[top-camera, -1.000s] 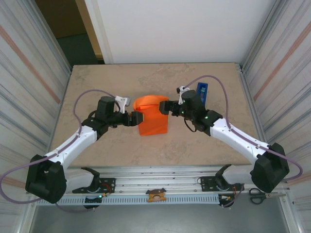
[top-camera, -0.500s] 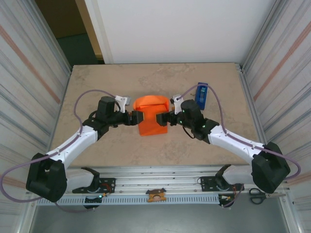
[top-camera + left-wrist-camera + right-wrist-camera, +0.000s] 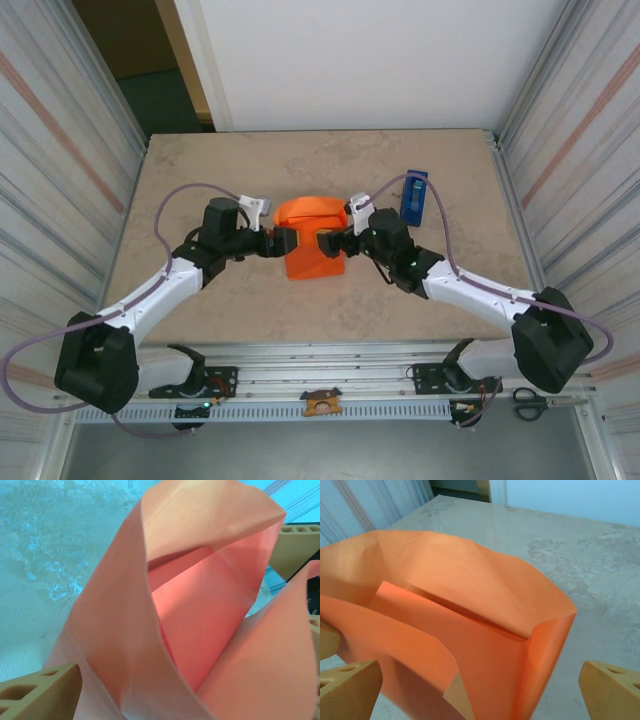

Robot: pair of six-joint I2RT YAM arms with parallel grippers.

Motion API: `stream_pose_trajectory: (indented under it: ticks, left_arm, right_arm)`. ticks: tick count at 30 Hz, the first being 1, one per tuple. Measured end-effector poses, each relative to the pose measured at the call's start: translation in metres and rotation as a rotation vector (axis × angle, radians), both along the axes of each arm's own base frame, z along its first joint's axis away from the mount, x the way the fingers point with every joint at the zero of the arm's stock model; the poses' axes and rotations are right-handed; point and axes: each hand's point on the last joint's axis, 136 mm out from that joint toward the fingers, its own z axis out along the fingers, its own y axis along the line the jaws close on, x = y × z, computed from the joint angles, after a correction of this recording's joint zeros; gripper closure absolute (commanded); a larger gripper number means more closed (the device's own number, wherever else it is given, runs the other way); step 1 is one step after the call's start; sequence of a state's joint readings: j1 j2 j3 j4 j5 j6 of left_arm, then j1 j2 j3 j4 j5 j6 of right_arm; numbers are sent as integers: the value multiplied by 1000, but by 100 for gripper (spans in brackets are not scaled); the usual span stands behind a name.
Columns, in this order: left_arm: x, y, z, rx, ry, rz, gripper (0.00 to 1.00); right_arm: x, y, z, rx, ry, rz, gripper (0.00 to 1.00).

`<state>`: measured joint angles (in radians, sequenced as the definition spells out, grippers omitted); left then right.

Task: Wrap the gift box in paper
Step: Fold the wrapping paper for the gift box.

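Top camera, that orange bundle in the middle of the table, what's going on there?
Two robot arms are working a sheet of orange paper, folded up into a loose bundle mid-table. The left end effector is at its left end and the right end effector at its right end, both open astride the folds. A blue tape dispenser lies beyond the right arm, untouched.

The paper [image 3: 316, 250] is folded into an orange tube at the centre of the worktop [image 3: 200, 170], with ends open toward 9 and 3 o'clock.
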<state>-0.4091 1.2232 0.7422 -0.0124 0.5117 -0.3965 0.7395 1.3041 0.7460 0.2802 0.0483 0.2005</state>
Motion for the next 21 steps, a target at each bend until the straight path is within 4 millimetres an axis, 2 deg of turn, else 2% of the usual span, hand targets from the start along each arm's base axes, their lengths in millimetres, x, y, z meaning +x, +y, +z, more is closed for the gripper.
stream_pose_trajectory:
  ticks: [10, 13, 17, 21]
  left_arm:
    - [0, 4, 4, 8, -13, 3, 15]
    - [0, 6, 14, 2, -47, 10, 13]
    - [-3, 11, 28, 7, -99, 21, 1]
    - [-4, 19, 45, 16, -173, 48, 1]
  right_arm:
    - [14, 5, -19, 6, 84, -40, 20]
    - [13, 4, -26, 4, 119, -48, 27]
    - [11, 3, -31, 4, 147, -58, 29]
    - [10, 2, -33, 11, 163, -65, 30]
